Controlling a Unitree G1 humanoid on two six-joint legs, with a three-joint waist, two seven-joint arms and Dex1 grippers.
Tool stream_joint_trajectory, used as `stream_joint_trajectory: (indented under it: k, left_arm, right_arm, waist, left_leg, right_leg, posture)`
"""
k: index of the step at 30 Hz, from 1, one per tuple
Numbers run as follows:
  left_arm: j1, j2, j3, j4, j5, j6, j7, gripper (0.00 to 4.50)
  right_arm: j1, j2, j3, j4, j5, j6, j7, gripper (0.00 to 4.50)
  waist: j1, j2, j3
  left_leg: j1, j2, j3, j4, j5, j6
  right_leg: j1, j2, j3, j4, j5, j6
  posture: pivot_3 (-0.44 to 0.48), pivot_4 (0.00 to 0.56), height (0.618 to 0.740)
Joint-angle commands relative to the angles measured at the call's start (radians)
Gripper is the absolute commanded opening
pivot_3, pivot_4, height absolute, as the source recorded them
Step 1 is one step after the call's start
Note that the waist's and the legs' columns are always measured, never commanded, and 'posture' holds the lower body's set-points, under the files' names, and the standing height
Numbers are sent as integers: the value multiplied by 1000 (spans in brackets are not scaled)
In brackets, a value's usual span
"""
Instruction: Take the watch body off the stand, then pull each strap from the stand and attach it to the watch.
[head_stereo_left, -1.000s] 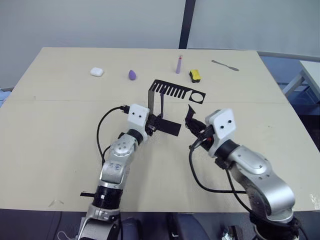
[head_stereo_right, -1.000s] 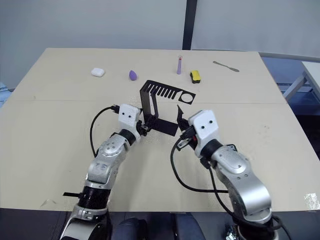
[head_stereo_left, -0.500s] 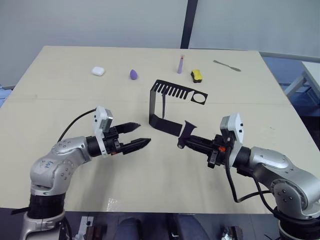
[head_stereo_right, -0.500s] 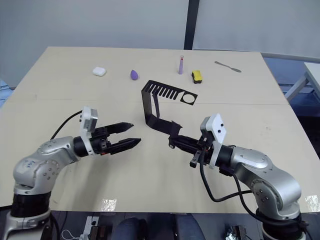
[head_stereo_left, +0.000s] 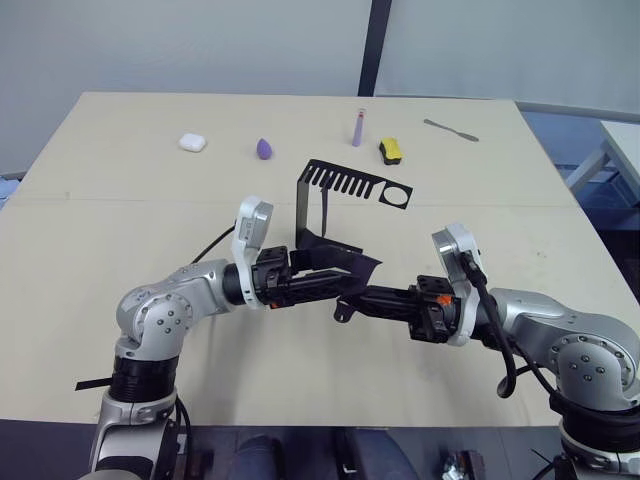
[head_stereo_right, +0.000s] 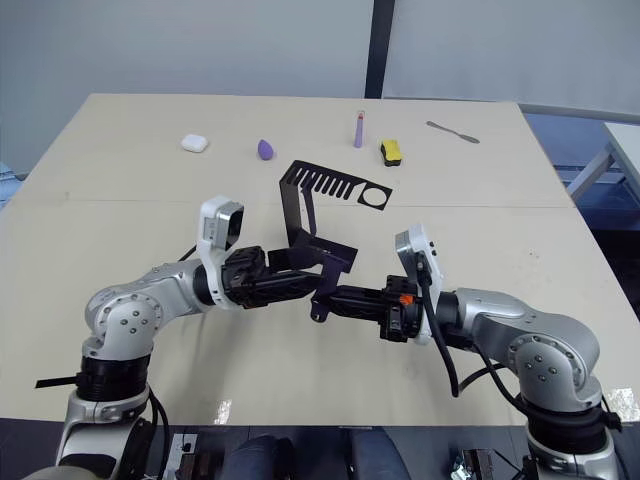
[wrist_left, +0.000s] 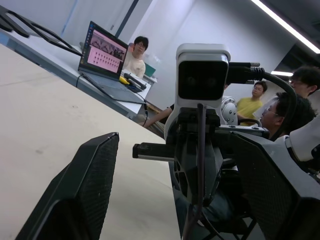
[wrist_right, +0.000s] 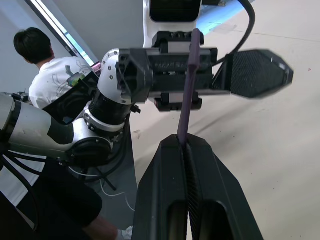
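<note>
The black stand (head_stereo_left: 345, 181) is upright at the table's middle, and one dark strap (head_stereo_left: 325, 213) hangs from its slotted top plate. Just in front of its base foot my two grippers meet tip to tip. My right gripper (wrist_right: 186, 142) is shut on the other purple strap (wrist_right: 186, 85), which rises from between its fingers. Facing it, my left gripper (head_stereo_left: 325, 283) is open, with its fingers (wrist_left: 80, 195) spread on either side of that strap. I cannot make out the watch body.
Along the table's far side lie a white earbud case (head_stereo_left: 191, 143), a purple egg-shaped piece (head_stereo_left: 264, 149), an upright lilac tube (head_stereo_left: 357, 128), a yellow-and-black object (head_stereo_left: 390, 151) and a metal spatula (head_stereo_left: 450, 130). Several people and a laptop (wrist_left: 105, 55) are beyond the table.
My left gripper has swung right and my right gripper has pushed left with the strap. They were well apart and now meet in front of the stand's base.
</note>
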Motion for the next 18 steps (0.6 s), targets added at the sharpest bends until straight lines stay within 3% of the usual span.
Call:
stream_joint_trajectory:
  k: [1, 5, 7, 18]
  left_arm:
    - [-5, -13, 14, -6, -51, 11, 15, 3757]
    - [0, -34, 24, -3, -77, 10, 37, 3757]
    - [3, -43, 27, -2, -104, 28, 54, 3216]
    - [18, -51, 22, -6, -153, 67, 97, 3216]
  right_arm:
    - [-12, -14, -3, -11, 42, 0, -22, 0]
    - [-8, -24, -4, -15, 60, -2, -30, 0]
    - [-4, -29, -5, -17, 65, -4, -34, 0]
    - [-6, -40, -3, -8, 78, -11, -43, 0]
  waist:
    - [1, 0, 0]
    - [1, 0, 0]
    - [1, 0, 0]
    - [2, 0, 0]
  left_leg:
    - [0, 0, 0, 0, 0, 0]
    - [0, 0, 0, 0, 0, 0]
    - [0, 0, 0, 0, 0, 0]
    - [0, 0, 0, 0, 0, 0]
  right_leg:
    - [0, 0, 0, 0, 0, 0]
    - [0, 0, 0, 0, 0, 0]
    - [0, 0, 0, 0, 0, 0]
    - [0, 0, 0, 0, 0, 0]
  posture:
    - [0, 150, 740]
    - [0, 150, 740]
    - [0, 150, 740]
    - [0, 150, 740]
